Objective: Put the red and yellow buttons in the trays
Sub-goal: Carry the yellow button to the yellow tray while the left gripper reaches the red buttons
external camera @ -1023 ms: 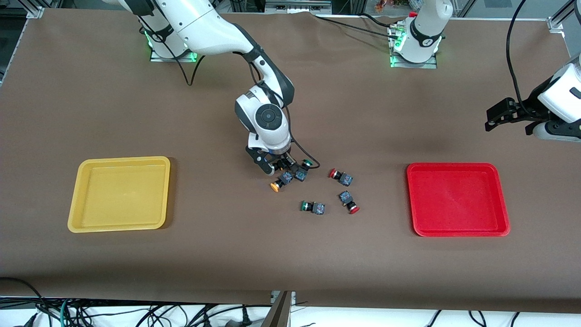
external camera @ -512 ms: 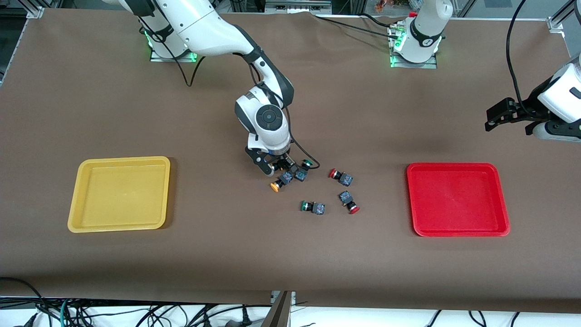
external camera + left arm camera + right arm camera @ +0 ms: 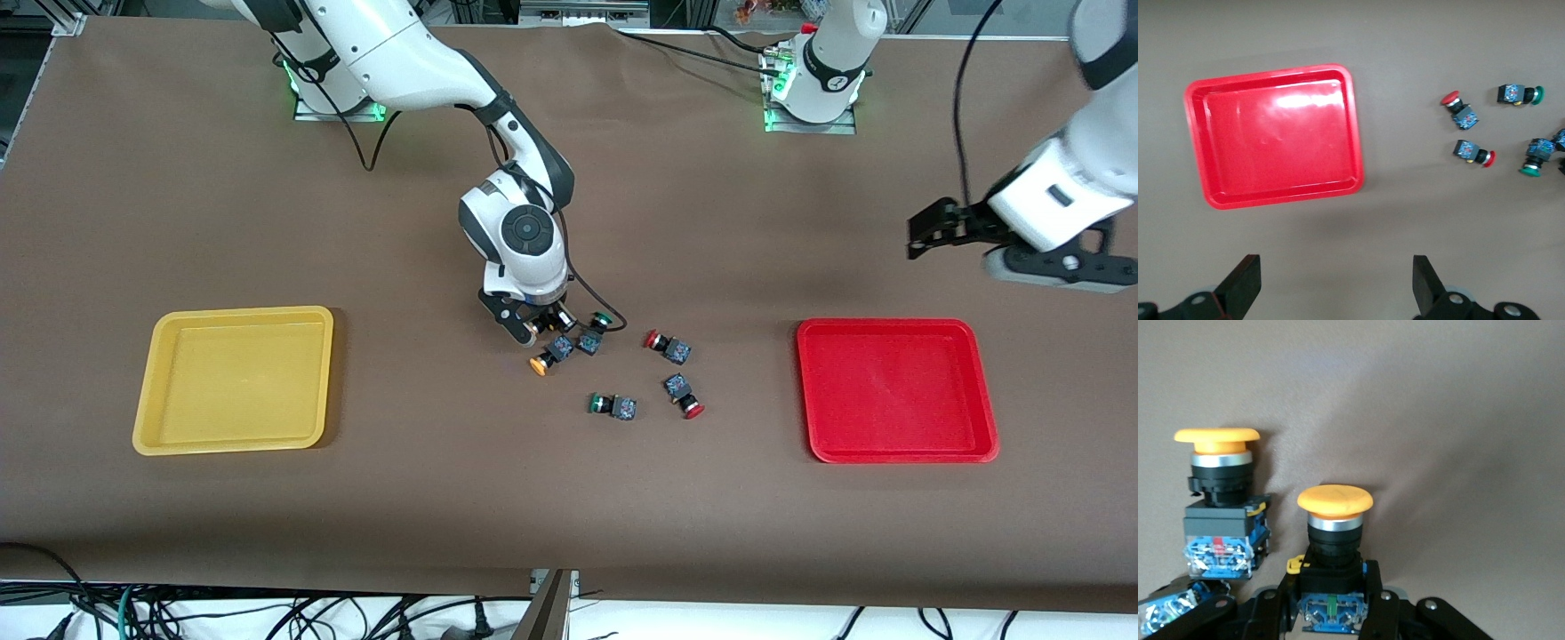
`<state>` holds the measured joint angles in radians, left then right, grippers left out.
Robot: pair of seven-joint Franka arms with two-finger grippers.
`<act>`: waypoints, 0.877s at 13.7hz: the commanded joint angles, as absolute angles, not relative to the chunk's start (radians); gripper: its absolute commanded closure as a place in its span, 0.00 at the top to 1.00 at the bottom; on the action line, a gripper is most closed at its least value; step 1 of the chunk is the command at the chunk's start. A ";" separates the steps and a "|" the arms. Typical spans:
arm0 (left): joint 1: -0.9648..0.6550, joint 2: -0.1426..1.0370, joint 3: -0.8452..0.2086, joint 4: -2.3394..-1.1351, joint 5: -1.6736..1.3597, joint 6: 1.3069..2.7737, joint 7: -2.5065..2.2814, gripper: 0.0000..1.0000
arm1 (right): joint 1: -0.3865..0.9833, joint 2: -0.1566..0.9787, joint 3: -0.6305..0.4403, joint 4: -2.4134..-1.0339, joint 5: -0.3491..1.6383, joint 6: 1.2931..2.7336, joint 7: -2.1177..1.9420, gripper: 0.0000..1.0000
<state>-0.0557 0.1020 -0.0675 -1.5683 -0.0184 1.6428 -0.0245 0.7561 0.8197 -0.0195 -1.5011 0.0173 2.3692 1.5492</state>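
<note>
Two trays sit at the table's ends: we see the yellow tray [image 3: 233, 380] toward the right arm's end and the red tray [image 3: 896, 390] toward the left arm's end. Between them lie a green-capped button [image 3: 613, 406] and a red button [image 3: 684, 396]; a little farther from the front camera, a second red button [image 3: 668, 346], a yellow button [image 3: 550, 355] and another green-capped switch [image 3: 595, 334]. Our right gripper [image 3: 1331, 603] is down at the cluster, clamped on the dark body of a second yellow button [image 3: 1333, 547]. Our left gripper [image 3: 1335, 293] hangs spread wide and empty, above bare table by the red tray.
</note>
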 commanded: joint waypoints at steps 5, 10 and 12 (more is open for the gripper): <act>-0.061 0.225 -0.179 -1.562 -0.014 1.776 -0.188 1.00 | 0.694 0.694 -0.067 -1.491 0.006 2.215 1.323 0.15; -0.116 0.322 -0.219 -1.574 -0.011 1.854 -0.374 1.00 | 0.533 0.592 -0.069 -1.493 0.012 1.999 0.972 0.15; -0.165 0.366 -0.219 -1.580 0.023 1.896 -0.504 1.00 | 0.451 0.571 -0.069 -1.493 0.012 1.929 0.817 0.15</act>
<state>-0.1205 0.3343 -0.2217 -1.5778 -0.0147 1.8625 -0.3960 0.5182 0.6061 -0.0847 -1.4735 0.0111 1.9842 0.9418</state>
